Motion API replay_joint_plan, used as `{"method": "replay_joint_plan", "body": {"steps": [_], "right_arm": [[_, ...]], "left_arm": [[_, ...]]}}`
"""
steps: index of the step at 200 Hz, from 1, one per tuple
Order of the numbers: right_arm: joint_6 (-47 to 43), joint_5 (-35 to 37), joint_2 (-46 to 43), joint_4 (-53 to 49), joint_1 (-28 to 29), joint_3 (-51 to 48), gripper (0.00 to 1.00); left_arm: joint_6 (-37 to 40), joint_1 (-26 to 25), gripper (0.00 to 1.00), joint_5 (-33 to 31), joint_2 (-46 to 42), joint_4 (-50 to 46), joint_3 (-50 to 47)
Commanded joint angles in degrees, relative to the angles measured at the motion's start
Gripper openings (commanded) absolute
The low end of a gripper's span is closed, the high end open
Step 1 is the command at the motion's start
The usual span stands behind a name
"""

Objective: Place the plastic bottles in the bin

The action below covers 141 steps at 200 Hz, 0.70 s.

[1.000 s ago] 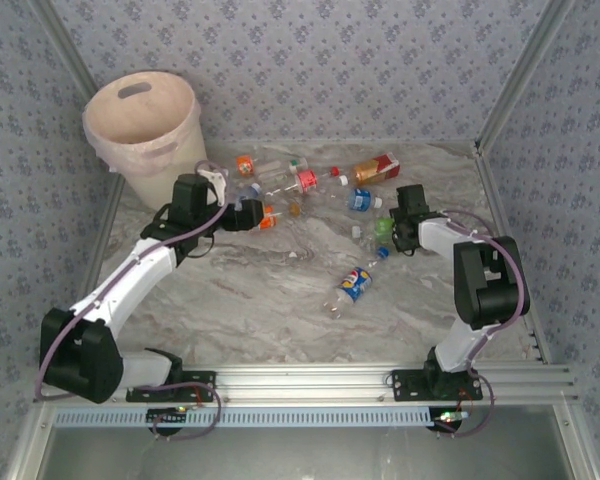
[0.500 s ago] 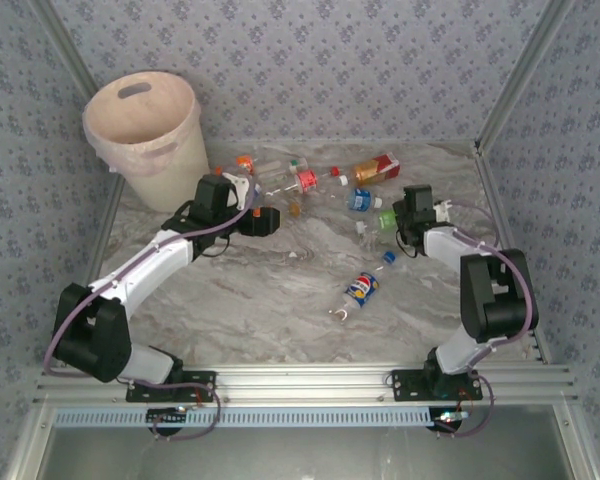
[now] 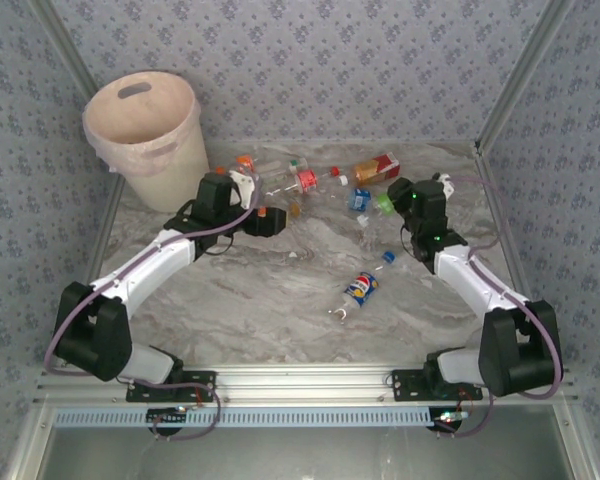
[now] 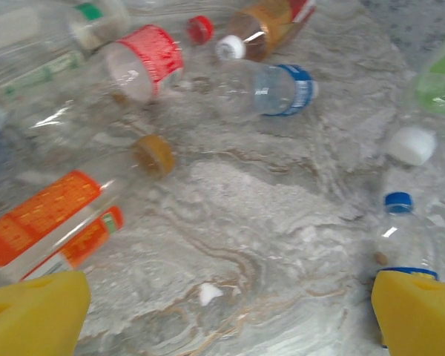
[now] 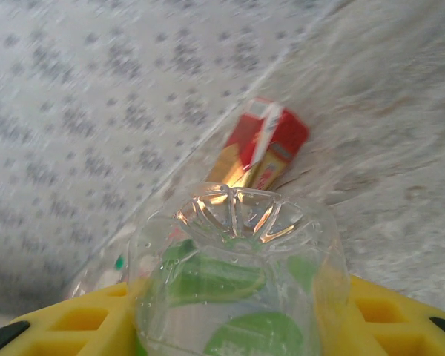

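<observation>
- Your green bottle [image 5: 237, 245] sits clamped, base outward, between the right gripper's [image 5: 241, 322] jaws, ready for carrying.
- The bin [image 3: 150, 170] stands far left, well apart from it.
- Your left gripper [image 4: 222, 319] hangs spread wide and empty beside the orange bottle [image 4: 48, 215], likely lining up a grab.

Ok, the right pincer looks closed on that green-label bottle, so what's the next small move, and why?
Probably move the right pincer a little to the left. The green-label bottle sits clasped between its yellow fingers, loose bottles lie well below it, and the bin stands far off at the far left of the table, so carrying the bottle that way comes next.
</observation>
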Motion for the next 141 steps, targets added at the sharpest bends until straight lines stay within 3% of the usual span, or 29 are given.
{"method": "replay_joint_plan", "body": {"steps": [1,19,43,141], "right_arm": [[-7.8,-2.3,-0.9,3.4,3.2,0.6,0.46],[-8.7,-4.5,-0.2,5.6,5.4,1.8,0.46],[-8.9,-7.8,0.7,7.1,8.3,4.0,0.45],[-8.7,-11.4,4.5,10.5,16.7,9.5,0.46]], "left_arm": [[2.4,-1.0,0.98,8.2,1.4,4.4,2.7],[2.4,-1.1,0.98,14.3,3.0,7.2,3.7],[4.2,-2.5,0.98,17.6,5.9,8.4,6.5],[6.8,-5.3,0.98,21.8,14.1,18.2,11.2]]}}
